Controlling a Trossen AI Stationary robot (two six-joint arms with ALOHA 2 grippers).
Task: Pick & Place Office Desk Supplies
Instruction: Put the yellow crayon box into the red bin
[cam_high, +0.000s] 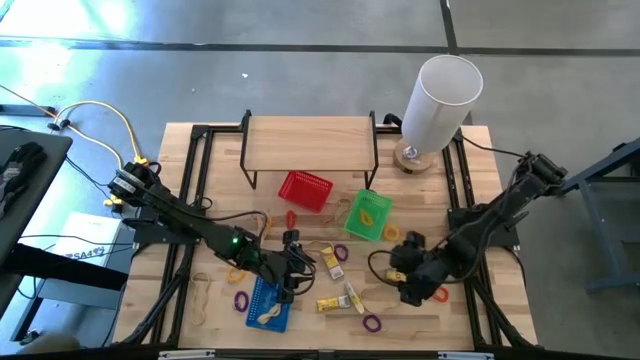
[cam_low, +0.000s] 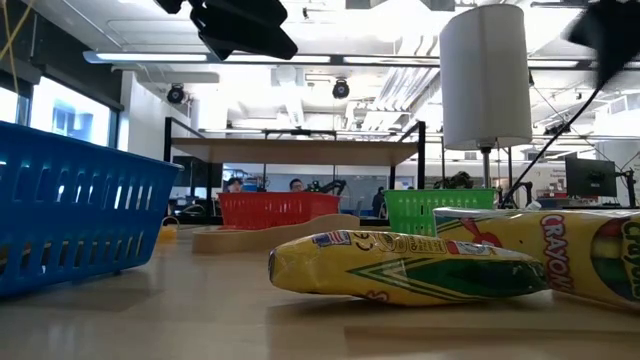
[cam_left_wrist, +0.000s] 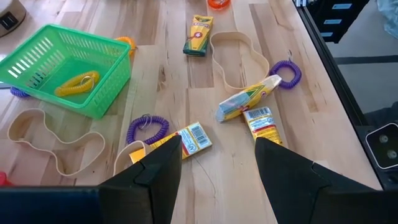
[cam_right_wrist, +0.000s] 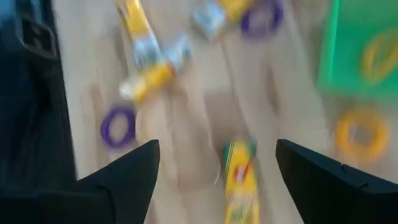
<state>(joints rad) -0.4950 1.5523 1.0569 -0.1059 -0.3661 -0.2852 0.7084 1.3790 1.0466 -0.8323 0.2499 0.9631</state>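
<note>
Small supplies lie scattered on the wooden table: yellow crayon boxes (cam_high: 335, 262) (cam_left_wrist: 188, 140) (cam_left_wrist: 247, 101), purple coil loops (cam_high: 372, 323) (cam_left_wrist: 147, 128), orange loops (cam_high: 237, 272) and tan bands (cam_left_wrist: 239, 59). My left gripper (cam_high: 290, 262) (cam_left_wrist: 217, 168) hangs open above the table by the blue basket (cam_high: 268, 303), with nothing between its fingers. My right gripper (cam_high: 405, 275) (cam_right_wrist: 214, 168) is open and raised over the table's right half, above a crayon box (cam_right_wrist: 239, 180). A yellow loop (cam_left_wrist: 76, 82) lies inside the green basket (cam_high: 367, 214).
A red basket (cam_high: 304, 190) sits under a small wooden shelf (cam_high: 310, 140) at the back. A tall white cylinder (cam_high: 440, 100) stands on a round base at the back right. The blue basket holds a pale yellow item (cam_high: 266, 318). Black frame rails (cam_high: 185, 200) run along both table sides.
</note>
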